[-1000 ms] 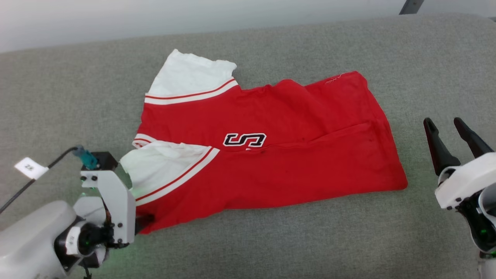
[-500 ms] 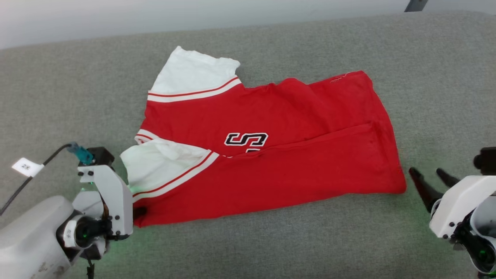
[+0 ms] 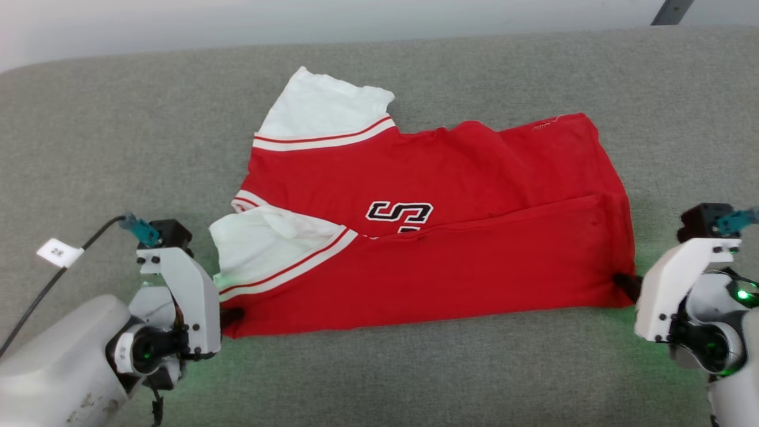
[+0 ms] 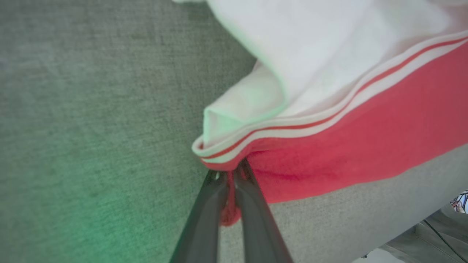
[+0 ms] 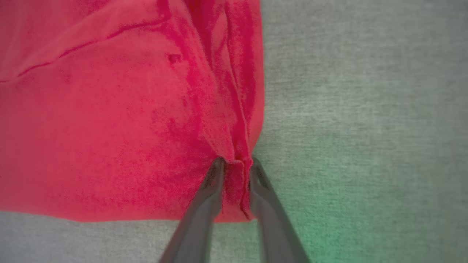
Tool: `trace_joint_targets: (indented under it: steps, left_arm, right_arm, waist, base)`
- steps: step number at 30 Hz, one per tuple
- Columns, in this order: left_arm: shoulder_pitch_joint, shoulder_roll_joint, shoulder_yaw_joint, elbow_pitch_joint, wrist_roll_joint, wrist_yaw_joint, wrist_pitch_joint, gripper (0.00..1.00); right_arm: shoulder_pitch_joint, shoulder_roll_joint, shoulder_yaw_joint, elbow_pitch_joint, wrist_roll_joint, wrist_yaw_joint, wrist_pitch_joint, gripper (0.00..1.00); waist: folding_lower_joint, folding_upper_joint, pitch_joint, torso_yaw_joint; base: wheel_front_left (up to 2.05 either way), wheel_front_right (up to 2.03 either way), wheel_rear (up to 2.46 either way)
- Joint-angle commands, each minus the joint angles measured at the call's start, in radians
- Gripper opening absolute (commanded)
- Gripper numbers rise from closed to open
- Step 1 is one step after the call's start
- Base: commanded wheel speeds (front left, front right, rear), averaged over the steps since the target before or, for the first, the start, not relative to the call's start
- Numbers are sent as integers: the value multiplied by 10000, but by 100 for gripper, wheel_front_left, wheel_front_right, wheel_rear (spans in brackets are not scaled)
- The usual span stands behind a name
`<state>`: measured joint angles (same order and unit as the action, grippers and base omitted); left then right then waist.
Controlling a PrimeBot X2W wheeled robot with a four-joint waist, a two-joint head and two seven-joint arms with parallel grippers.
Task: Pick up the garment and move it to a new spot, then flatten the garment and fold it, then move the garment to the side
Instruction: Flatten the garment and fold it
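The garment [image 3: 427, 261] is a red shirt with white sleeves and a dark letter print. It lies on the grey surface folded lengthwise, sleeves to the left. My left gripper [image 3: 231, 314] is at its near left corner. In the left wrist view my left gripper [image 4: 229, 171] is shut on red fabric just below the striped trim of the garment [image 4: 347, 138]. My right gripper [image 3: 622, 283] is at the near right corner. The right wrist view has my right gripper [image 5: 236, 162] pinching a puckered fold of the garment [image 5: 109, 128].
The grey cloth-covered surface [image 3: 118, 148] stretches on all sides of the shirt and ends at a pale wall behind. A black cable with a white tag [image 3: 59, 254] runs to my left wrist. A dark post [image 3: 670, 12] shows at the top right.
My right gripper, open and raised beside the shirt before, has come down to the near right corner and closed on it. The left gripper stays at its corner. The head view has shifted slightly.
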<state>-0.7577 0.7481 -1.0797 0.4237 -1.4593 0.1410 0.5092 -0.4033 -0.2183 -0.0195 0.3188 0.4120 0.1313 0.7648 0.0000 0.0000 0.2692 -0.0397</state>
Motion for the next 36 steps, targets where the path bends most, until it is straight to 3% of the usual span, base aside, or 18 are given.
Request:
trace_joint_targets:
  steps: [1, 11, 16, 22, 27, 32, 34, 35, 36]
  left_arm:
    - [644, -395, -386, 254, -9, 11, 39, 0]
    - [849, 178, -271, -124, -128, 194, 73, 0]
    - [979, 930, -185, -1070, -152, 634, 184, 0]
    - [1346, 2001, -127, -2803, -200, 1539, 261, 0]
    - [1709, 2486, -121, -4071, -180, 2172, 45, 0]
    - [1979, 2453, -235, -4376, -49, 2354, -186, 0]
    - [2026, 2310, -260, -4209, -51, 2281, -264, 33]
    - [2032, 2237, -274, -4096, -47, 2261, -277, 43]
    - [2014, 2179, -280, -3992, -42, 2238, -280, 85]
  right_arm:
    - [-30, -10, 291, 469, 79, -15, 145, 0]
    - [-306, -877, 782, 673, 466, -19, 464, 0]
    - [-26, -1361, 862, -2, 715, -18, 954, 0]
    - [593, -1800, 699, -1096, 989, -19, 1774, 0]
    - [1393, -1709, 324, -1906, 966, -18, 2381, 0]
    - [1976, -1296, 18, -2410, 792, -18, 2625, 0]
    - [2063, -1127, 7, -2495, 729, -16, 2644, 0]
    - [2076, -1049, 28, -2528, 677, -16, 2641, 0]
    - [2046, -969, 90, -2583, 692, -16, 2579, 0]
  waist:
    - [0, 0, -29, 84]
    - [0, 0, -226, 204]
    - [0, 0, -348, 194]
    - [0, 0, -380, 162]
    - [0, 0, -332, 172]
    - [0, 0, -234, 121]
    - [0, 0, -187, 81]
    - [0, 0, -165, 62]
    - [0, 0, -144, 38]
  base:
    - [0, 0, 0]
    - [0, 0, 0]
    - [0, 0, 0]
    - [0, 0, 0]
    - [0, 0, 0]
    - [0, 0, 0]
    - [0, 0, 0]
    - [0, 0, 0]
    - [0, 0, 0]
